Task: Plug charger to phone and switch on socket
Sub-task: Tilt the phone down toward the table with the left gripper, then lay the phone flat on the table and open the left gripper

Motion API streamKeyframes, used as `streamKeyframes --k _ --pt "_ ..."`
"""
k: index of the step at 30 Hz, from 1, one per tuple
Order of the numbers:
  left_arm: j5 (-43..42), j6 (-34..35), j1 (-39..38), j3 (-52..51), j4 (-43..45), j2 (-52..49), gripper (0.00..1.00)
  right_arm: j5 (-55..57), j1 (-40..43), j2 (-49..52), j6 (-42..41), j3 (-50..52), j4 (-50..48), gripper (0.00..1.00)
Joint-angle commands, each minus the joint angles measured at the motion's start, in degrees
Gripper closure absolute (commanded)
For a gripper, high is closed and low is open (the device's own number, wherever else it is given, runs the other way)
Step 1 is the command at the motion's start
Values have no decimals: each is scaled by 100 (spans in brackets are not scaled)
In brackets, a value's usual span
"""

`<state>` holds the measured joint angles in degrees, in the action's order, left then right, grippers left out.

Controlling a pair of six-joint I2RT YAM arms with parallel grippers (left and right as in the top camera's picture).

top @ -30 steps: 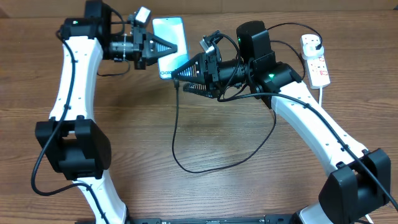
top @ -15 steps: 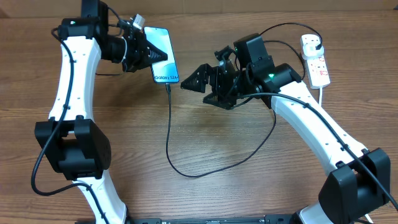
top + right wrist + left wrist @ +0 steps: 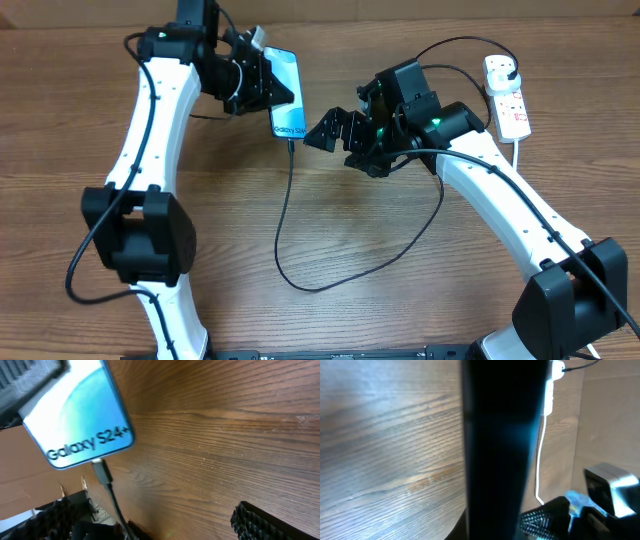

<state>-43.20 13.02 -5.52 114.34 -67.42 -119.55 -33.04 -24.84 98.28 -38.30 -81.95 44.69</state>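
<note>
We judge that the next move turns on the socket (image 3: pixel 510 105), because the charger (image 3: pixel 284 230) already has its connector (image 3: pixel 102 471) seated in the bottom edge of the phone (image 3: pixel 288 108). The socket lies well behind our right gripper (image 3: pixel 328 138), back past its wrist and on the outer side of that arm. Its long axis runs roughly crosswise to the way the gripper points. The right arm is by far the nearer one; our left gripper (image 3: pixel 270 88) sits well apart from the socket, beyond the phone.

The right gripper's jaws stand wide apart with nothing between its fingers (image 3: pixel 260 520). The phone is just ahead of them, near but not touching. The left gripper is clamped on the upper part of the phone and holds it tilted, screen facing the right gripper. The charger's plug (image 3: pixel 500 68) sits at the socket's far end. The switches are too small for us to tell whether they are on.
</note>
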Motion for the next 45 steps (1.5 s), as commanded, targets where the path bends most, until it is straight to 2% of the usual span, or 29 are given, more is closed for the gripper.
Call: streamKeyframes --k 1,11,18,25,28,32,45 --pt "-601 133 2 13 44 -568 96 101 17 24 92 -48 24 0" --pt "-1530 138 2 13 195 -1495 96 153 17 24 201 -48 70 0" --pt "-1532 133 2 13 299 -1867 96 151 17 24 240 -48 74 0" --pt "-1447 140 4 13 634 -1893 96 151 17 24 240 -48 79 0" --pt "-1300 358 9 13 739 -1923 96 151 17 24 240 -48 92 0" --pt "-1491 369 9 13 807 -1985 96 151 17 24 240 -48 90 0" --pt "-1309 398 -96 13 909 -2063 96 149 17 24 238 -48 94 0"
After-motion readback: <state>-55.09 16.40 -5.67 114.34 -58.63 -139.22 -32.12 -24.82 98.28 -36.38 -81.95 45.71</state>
